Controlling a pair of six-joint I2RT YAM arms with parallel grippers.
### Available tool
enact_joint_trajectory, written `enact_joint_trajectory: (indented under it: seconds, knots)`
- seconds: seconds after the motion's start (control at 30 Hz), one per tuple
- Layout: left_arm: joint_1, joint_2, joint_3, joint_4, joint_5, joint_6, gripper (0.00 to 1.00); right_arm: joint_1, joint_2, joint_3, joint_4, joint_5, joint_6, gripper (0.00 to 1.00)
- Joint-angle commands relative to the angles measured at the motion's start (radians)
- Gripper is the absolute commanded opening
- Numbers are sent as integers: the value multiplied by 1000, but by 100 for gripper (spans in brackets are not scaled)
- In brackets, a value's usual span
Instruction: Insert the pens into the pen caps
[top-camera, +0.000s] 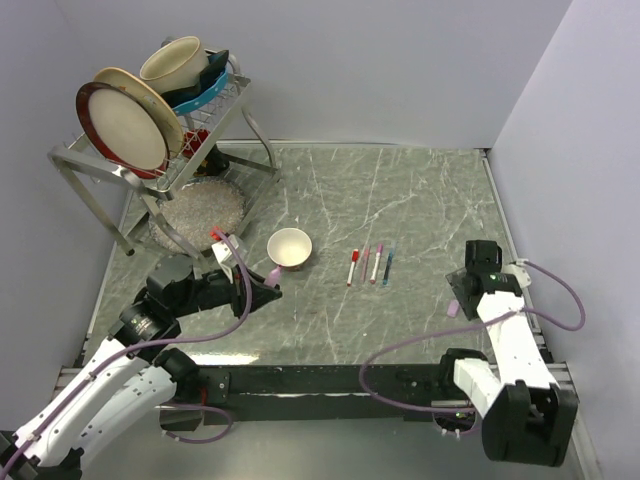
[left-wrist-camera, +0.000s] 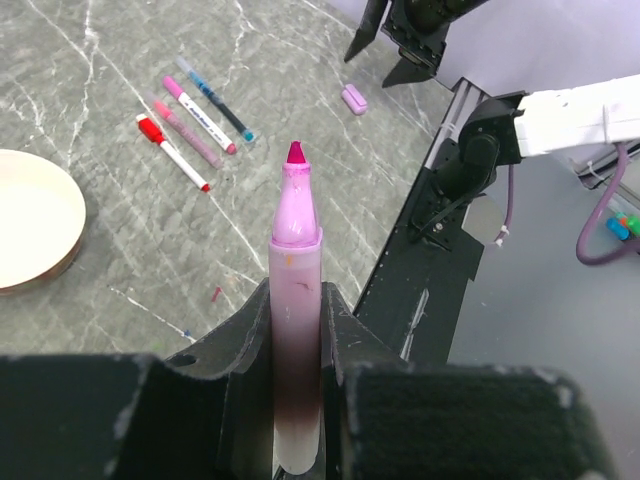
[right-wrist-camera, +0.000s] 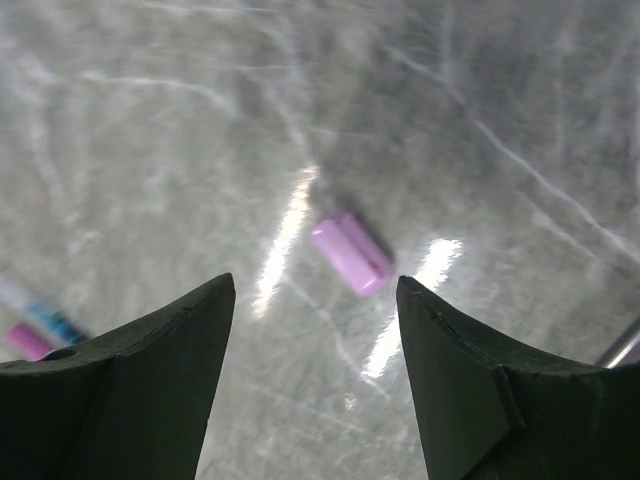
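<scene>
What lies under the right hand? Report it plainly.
A lilac pen cap lies on the marble table beneath the open right hand, untouched. The fingers cover the table at either side.

The top camera looks down from behind; the left wrist faces rightward and the right wrist looks closely downward, both seeing the lilac cap (right-wrist-camera: 350, 253).
</scene>
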Motion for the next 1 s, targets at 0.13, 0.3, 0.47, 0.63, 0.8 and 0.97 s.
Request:
enact_joint_trajectory:
  seconds: [0.13,0.3,0.47,0.63,0.8,0.97]
  knots:
    - [2,-7,33,17,-1,16,1,-96,119,-1,154,-11,-90,71]
    - [2,-2,35,17,-5,19,1,-114,194,-21,240,-67,-120,70]
    - [2,-1,35,17,-8,19,1,-114,253,-35,288,-124,-166,67]
    - [2,2,37,17,-11,19,1,-105,267,-62,335,-217,-205,64]
    - [2,8,35,19,-8,19,1,-21,238,-68,375,-294,-269,63]
    - [2,22,37,20,-5,19,1,141,207,-39,306,-276,-213,63]
